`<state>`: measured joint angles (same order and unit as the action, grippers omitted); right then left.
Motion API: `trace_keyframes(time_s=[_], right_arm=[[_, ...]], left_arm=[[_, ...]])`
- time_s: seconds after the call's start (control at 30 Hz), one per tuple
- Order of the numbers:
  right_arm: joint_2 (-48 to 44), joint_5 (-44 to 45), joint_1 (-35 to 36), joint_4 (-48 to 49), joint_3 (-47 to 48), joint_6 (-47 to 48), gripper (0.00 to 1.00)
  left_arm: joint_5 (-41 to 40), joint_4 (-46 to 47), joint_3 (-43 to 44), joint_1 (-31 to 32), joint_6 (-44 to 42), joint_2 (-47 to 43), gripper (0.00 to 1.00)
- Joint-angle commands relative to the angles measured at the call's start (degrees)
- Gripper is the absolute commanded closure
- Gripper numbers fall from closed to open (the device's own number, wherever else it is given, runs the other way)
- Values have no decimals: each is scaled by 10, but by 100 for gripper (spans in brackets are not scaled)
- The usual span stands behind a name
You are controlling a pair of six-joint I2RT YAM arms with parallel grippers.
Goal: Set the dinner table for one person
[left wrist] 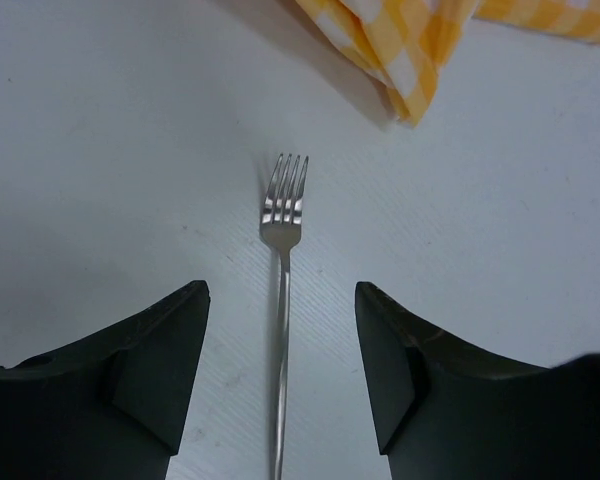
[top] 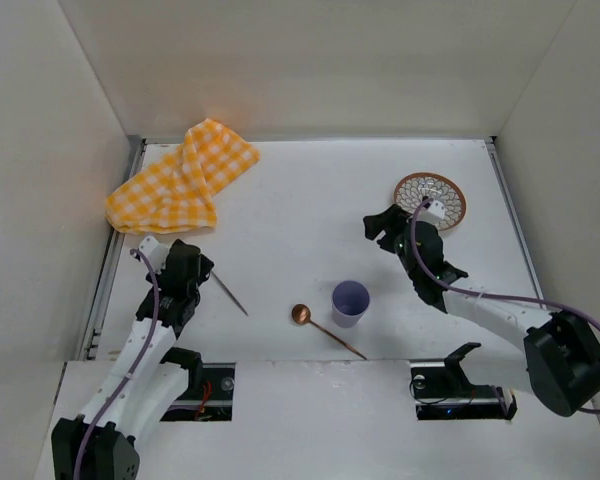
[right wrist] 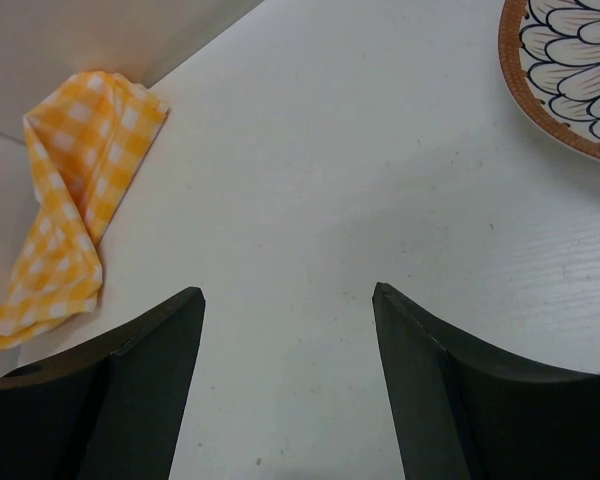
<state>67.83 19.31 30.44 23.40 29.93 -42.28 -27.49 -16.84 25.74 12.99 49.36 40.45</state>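
The white surface fills the middle of the top view, and all the things lie on it. The left gripper is spread wide over a fork; the thin handle runs down the gap between the fingers, and neither finger touches it; the prongs point at a yellow-and-white checked cloth, bunched up in the far left corner near the fork's tip. The right gripper is spread wide too, with only bare surface in its gap; a flowery plate with a brown rim sits just beside it. Between the two arms stands a purple cup; a coppery spoon lies near it, at the front edge.
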Motion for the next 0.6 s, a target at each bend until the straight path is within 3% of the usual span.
trace_keyframes(time_s=[0.0,0.3,0.37,0.43,0.5,0.57], right_arm=[[5,-7,-1,29,12,1,25],[24,-11,0,33,16,2,28],[27,-18,0,30,19,2,38],[26,-23,0,27,22,7,61],[21,-23,0,24,22,10,76],[19,-24,0,15,25,10,82]], left_arm=[[1,21,12,10,-12,23,42],[-9,122,63,16,-84,113,41],[-21,149,86,16,-109,146,41],[-34,174,120,21,-138,190,41],[-47,187,155,23,-153,235,41],[-55,189,201,26,-174,291,41]])
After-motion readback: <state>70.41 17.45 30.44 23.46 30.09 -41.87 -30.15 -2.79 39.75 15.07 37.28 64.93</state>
